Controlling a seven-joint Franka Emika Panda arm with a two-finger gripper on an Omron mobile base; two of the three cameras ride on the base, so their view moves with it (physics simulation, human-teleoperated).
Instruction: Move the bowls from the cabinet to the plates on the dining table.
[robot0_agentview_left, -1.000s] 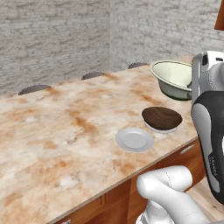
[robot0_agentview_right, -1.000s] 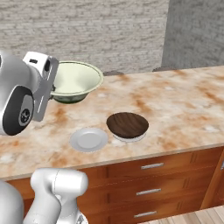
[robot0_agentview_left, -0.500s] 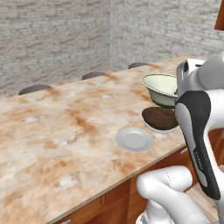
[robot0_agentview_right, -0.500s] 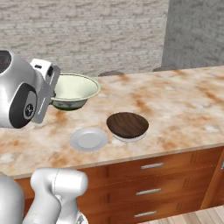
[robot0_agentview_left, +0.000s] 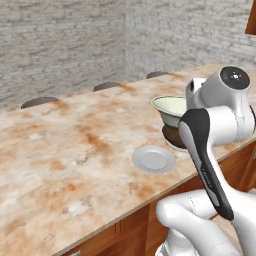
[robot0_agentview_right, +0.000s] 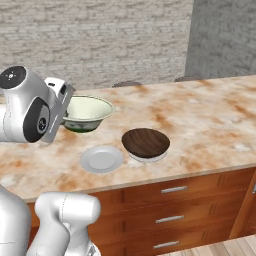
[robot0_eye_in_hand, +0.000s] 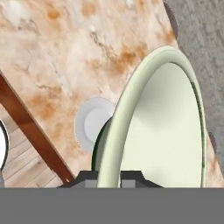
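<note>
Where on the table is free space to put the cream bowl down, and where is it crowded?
The white plate is bare. The table is also free left of that plate in the left base view, and right of the brown bowl in the right base view. It is crowded where the gripper holds the cream bowl near the brown bowl.

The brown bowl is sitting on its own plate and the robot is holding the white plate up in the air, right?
Not quite. The brown bowl does sit on its own plate, but the tool is holding the cream bowl by its rim, not the white plate. That plate lies flat on the table near the front edge. The right base view shows it.
</note>
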